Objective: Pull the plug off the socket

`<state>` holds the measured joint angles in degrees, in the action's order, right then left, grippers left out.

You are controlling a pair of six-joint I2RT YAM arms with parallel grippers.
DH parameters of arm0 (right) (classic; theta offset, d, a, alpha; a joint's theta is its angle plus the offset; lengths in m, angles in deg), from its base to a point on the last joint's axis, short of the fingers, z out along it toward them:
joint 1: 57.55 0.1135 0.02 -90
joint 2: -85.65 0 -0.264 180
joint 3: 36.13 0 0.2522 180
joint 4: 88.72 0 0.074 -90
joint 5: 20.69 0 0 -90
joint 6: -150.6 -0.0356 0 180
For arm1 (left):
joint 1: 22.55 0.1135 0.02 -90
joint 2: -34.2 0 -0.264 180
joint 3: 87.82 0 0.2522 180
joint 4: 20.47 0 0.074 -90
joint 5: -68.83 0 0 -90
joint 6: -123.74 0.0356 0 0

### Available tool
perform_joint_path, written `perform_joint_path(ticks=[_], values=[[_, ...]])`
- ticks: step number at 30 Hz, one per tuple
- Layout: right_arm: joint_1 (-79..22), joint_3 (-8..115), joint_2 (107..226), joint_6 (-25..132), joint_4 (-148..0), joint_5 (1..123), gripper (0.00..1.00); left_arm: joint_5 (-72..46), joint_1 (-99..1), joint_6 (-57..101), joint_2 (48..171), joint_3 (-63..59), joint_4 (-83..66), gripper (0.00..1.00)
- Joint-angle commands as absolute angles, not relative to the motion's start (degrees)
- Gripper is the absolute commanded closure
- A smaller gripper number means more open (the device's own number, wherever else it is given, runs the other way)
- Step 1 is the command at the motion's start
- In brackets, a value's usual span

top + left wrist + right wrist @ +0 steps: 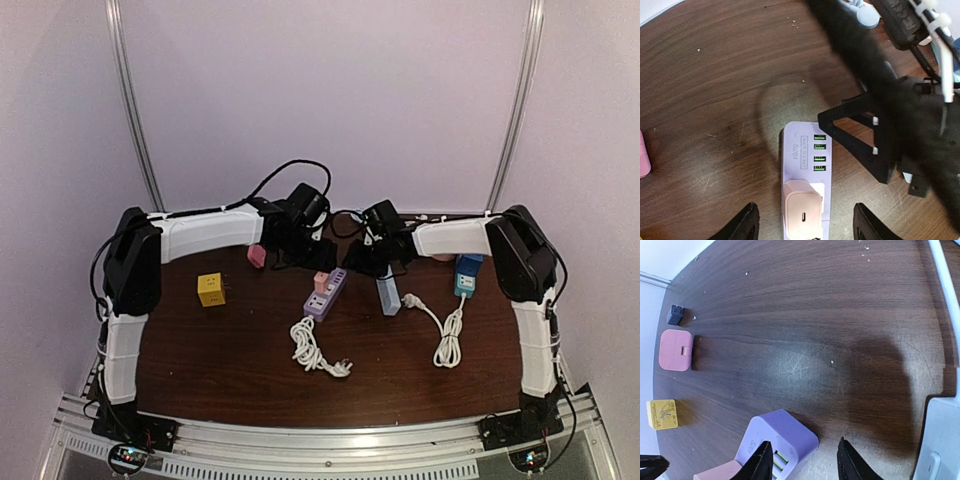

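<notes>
**Pink plug seated in purple power strip, left jaws straddling it**

Sits pushed into the strip near the middle of the dark wood worktop, between the two wrists.

Seen from above: both arms bent at the elbow, forearms running inward toward the centre, wrists tipped down over the strip. Left gripper straight above the plug, jaws apart, one finger on each side of the strip, a gap of bare wood showing on both sides. Right gripper over the strip's other end, jaws likewise apart, the strip's corner and wood between them, one fingertip overlapping the strip's edge in its own view.

Looks like a rounded pale-pink cube with a slot-shaped port in its top face. Stands just beside a row of four green USB ports.

Clearest from the left wrist: the plug's top face and the port row, plus a black triangular finger of the right arm just beside the strip.

Clearest from the right wrist: a loose pink adapter, a yellow adapter and a small black piece well apart from the strip.

Only from above: a coiled white cord near the strip, and a blue adapter by the right arm.
</notes>
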<state>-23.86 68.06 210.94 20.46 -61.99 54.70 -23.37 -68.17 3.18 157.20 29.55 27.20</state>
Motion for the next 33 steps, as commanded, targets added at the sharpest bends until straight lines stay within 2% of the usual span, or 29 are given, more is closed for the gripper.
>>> perform_joint_path(ticks=[1, 13, 24, 27, 30, 33], values=[[-25.24, 64.14, 205.14, 20.88, -64.31, 53.62, 0.54, -24.81, -68.93, 7.46, 159.12, 33.16, 31.24, 0.35], [-28.64, 56.07, 198.56, 21.4, -68.51, 51.24, 0.51, -22.05, -69.0, 10.93, 164.96, 42.08, 40.36, 0.44], [-28.63, 54.57, 197.07, 21.39, -69.57, 49.56, 0.5, -23.38, -69.04, 10.8, 168.51, 45.7, 43.89, 0.45], [-28.64, 54.87, 196.94, 21.31, -69.49, 48.99, 0.5, -23.72, -69.04, 10.76, 169.05, 46.05, 43.76, 0.51], [-28.5, 55.04, 196.84, 21.18, -69.49, 48.43, 0.51, -23.98, -69.04, 10.88, 169.28, 46.6, 43.74, 0.64], [-28.25, 55.25, 196.81, 20.84, -69.72, 47.76, 0.5, -24.22, -68.96, 10.77, 169.21, 47.12, 43.67, 0.82]])
